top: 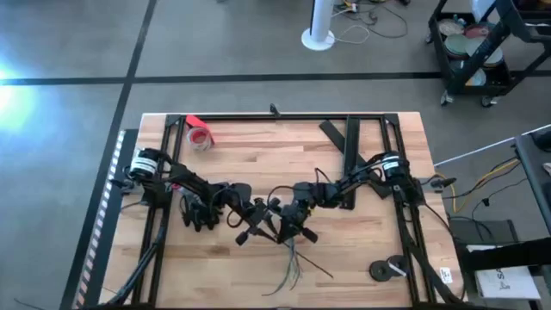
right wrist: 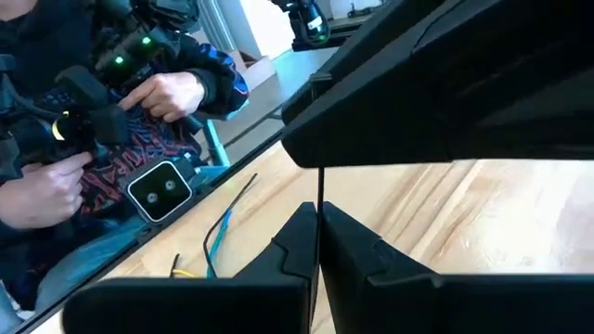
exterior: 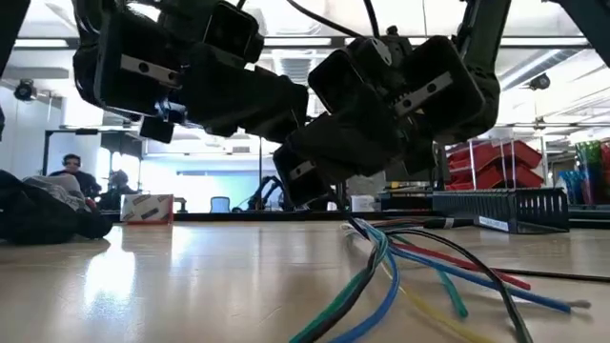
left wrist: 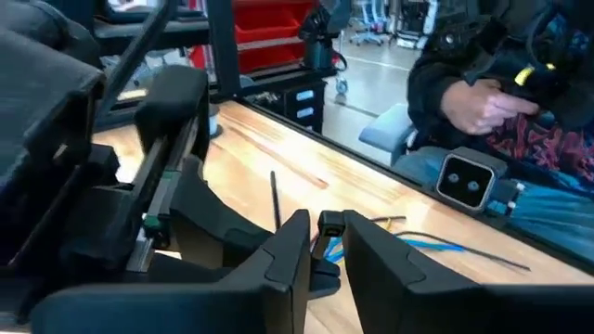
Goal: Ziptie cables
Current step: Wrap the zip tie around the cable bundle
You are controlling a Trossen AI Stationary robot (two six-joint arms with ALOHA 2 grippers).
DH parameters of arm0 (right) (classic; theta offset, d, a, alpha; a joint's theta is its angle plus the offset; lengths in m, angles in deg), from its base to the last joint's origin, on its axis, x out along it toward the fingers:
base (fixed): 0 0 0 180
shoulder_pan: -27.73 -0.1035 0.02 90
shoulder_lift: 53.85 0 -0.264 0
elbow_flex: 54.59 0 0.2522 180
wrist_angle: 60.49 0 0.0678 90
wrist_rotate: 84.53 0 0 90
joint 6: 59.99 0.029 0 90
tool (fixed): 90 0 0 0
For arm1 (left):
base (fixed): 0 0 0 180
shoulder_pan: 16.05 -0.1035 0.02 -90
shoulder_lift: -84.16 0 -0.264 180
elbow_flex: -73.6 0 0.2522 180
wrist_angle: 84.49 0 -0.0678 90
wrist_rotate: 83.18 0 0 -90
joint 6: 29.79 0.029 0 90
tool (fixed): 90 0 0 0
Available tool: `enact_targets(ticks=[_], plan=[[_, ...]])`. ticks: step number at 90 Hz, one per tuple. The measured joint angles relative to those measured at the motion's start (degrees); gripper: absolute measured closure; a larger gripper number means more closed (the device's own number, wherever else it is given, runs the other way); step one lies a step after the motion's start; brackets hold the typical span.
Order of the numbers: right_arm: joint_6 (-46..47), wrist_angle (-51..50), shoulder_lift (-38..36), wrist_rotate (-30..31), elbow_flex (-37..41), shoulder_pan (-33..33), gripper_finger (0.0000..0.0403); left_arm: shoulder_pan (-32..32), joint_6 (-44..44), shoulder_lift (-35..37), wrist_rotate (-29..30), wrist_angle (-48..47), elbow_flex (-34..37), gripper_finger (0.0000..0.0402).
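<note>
The cables (top: 293,263) lie fanned out toward the table's near edge, and their gathered end rises to the grippers (exterior: 367,233). Green, blue, yellow, red and dark wires show in the low view. My left gripper (top: 261,222) and my right gripper (top: 286,227) meet at mid-table above that gathered end. The ziptie (right wrist: 320,199) is a thin dark strip that runs from my right gripper (right wrist: 318,232) up to the left arm's dark body. My left gripper (left wrist: 327,243) is shut, with the ziptie's small dark head between its fingers. My left gripper has a small dark piece (left wrist: 330,223) pinched between its fingertips, and the fingers hide the rest. The cables trail onto the table, slack. My right gripper pinches the ziptie (right wrist: 320,215) between its two fingertips. The strip stands straight out past the fingers, clear of the table.
A red tape roll (top: 200,135) lies at the far left, wide black strips (top: 349,148) at the far right and round black pieces (top: 387,269) at the near right. A dark heap (top: 202,211) sits under the left arm. A person (right wrist: 139,102) sits past the near edge.
</note>
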Motion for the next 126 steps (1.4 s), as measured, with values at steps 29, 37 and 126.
enact_targets(ticks=[29,37,126], plan=[[-0.52,0.38,0.0,0.42,-0.41,0.31,0.0403,2.39,-1.0,-0.07,7.91,8.29,4.63,0.036],[-0.3,0.15,0.0,0.39,-0.72,0.31,0.0403,2.49,-0.99,-0.57,8.18,8.73,4.46,0.0353],[-0.33,-1.28,0.0,0.36,-0.79,0.24,0.0403,2.93,-6.04,-7.65,9.48,25.2,5.24,0.0337]])
